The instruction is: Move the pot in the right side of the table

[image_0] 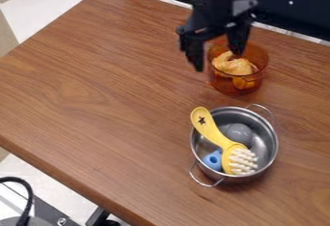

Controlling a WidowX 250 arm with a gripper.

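Pot [266, 134]: upright on the desk [97, 99], right of centre, toward the near side. Two wire handles: one [261, 105] at the far right of the rim, the other [205, 186] at the near left. Both stand out from the wall, so either could serve as a grip.

Load in pot: yellow brush [209, 131], grey round object [239, 134], blue piece [212, 159]. The brush lies aslant, bristles low toward the near side, its handle across the far-left rim; probably it is too long to lie flat. The blue piece sits beside the bristle end, the grey object to the right of the brush handle. Inference: loose contents, likely to shift if the pot tilts.

Orange see-through cup [260, 75]: upright, beyond the pot and close to its far rim. Yellowish item [233, 66] inside, presumably kept together by the cup wall.

Claw [217, 62]: hangs over the far part of the desk, at the cup. Fingers spread wide, nothing pinched between them. Left one beside the cup's left side, right one over its mouth; contact with cup or item: cannot tell. No contact with the pot. Judgement: grasp yet to be made; the claw needs to come nearer and line up with a handle or the rim.
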